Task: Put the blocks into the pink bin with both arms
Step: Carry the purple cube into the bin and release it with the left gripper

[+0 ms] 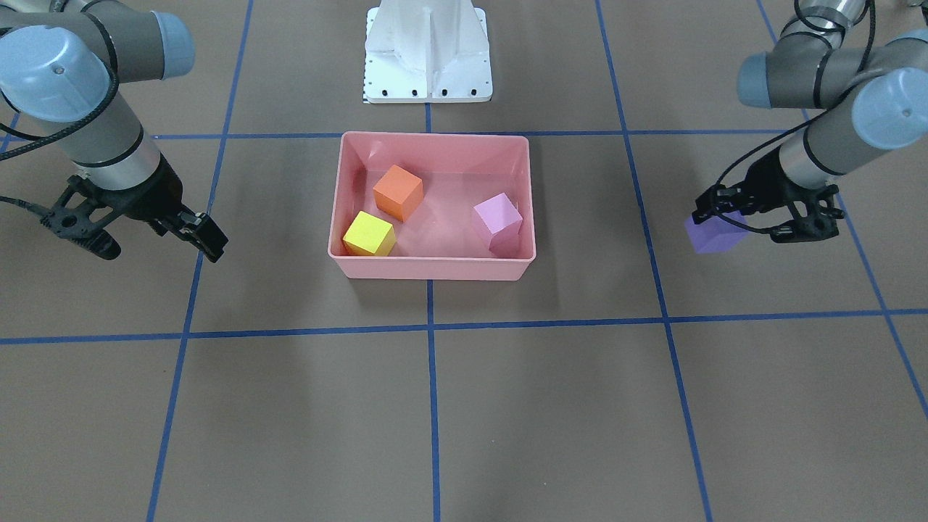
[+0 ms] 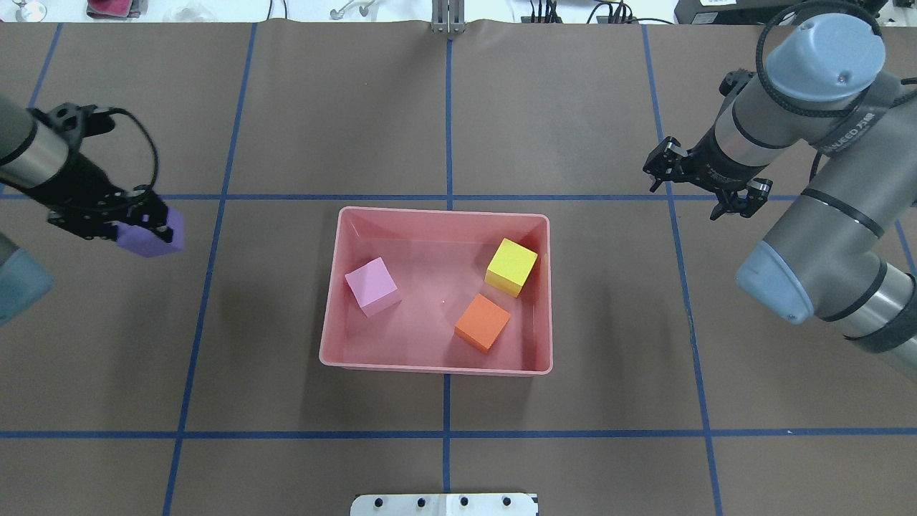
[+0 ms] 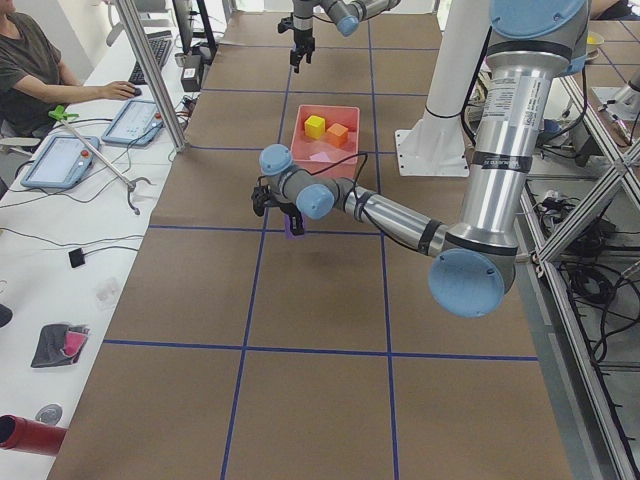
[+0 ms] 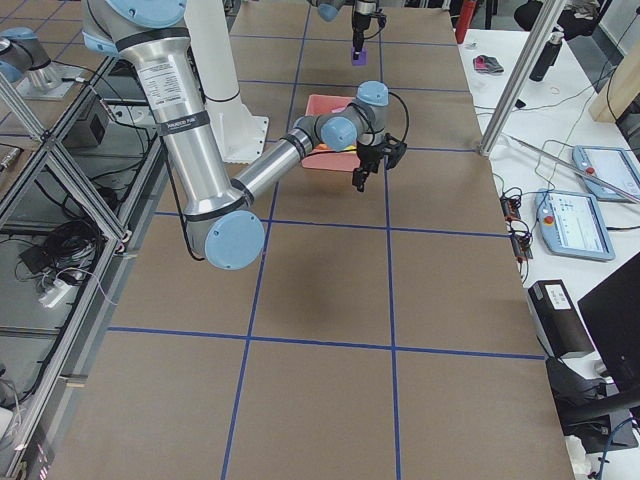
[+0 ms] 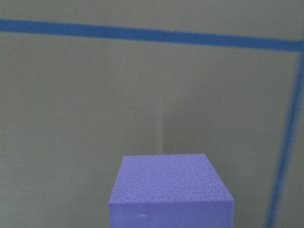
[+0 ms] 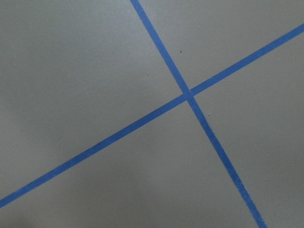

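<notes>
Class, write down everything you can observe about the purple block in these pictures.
The purple block is a small matte cube with a finely pebbled, foam-like face in the left wrist view. It looks whole, edges crisp. The left tool is shut on it, gripping opposite sides, and it seems lifted off the brown table. It is outside the pink bin, well to the robot's left of it, touching nothing else.

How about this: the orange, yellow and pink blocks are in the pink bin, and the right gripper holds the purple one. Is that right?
No: the left gripper holds the purple block, as the overhead view shows. The orange block, yellow block and pink block are in the pink bin.
</notes>
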{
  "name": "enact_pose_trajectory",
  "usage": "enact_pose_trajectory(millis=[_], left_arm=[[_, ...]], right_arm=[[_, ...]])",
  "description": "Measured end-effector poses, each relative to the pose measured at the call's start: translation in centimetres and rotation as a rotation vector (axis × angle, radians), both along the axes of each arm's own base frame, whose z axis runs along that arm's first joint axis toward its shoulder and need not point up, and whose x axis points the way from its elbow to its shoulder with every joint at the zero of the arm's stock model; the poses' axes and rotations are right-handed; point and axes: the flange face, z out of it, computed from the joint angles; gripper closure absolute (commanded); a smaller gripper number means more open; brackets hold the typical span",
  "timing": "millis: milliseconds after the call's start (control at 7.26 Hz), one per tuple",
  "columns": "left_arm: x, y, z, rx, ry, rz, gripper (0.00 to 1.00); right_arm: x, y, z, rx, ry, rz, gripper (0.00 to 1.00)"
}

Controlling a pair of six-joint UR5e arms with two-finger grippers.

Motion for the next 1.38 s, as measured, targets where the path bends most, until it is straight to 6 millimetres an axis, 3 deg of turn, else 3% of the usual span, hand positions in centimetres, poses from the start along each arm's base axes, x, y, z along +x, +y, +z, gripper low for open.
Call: enact_pose_trajectory(millis=[276,413,551,827,964,1240,1378], left_arm=[[7.1,1.2,-15.3,-0.099,0.060,-0.044,1.00],[11.2,3.4,-20.3,-0.128,0.059,-0.051,1.00],[15.3,6.4,-23.1,-0.131,0.043,-0.058,1.00],[22.3,12.0,-23.6,-0.093,-0.021,-0.061,1.00],[24.8,13.3,-23.1,-0.081,-0.051,-0.058,0.98],[28.0,13.3,-22.8,-0.080,-0.089,-0.056,0.93],[28.7,13.1,-22.6,-0.080,-0.099,-0.056,0.72]], right_arm=[[1.6,0.0,2.7,0.015,0.034,-0.033,0.00],[2.7,0.0,4.2,0.025,0.052,-0.052,0.00],[3.4,0.0,5.1,0.031,0.064,-0.064,0.00],[3.9,0.0,5.9,0.031,0.074,-0.071,0.00],[3.9,0.0,6.1,0.030,0.075,-0.071,0.00],[4.0,0.0,6.1,0.031,0.076,-0.073,0.00],[4.0,0.0,6.0,0.032,0.075,-0.073,0.00]])
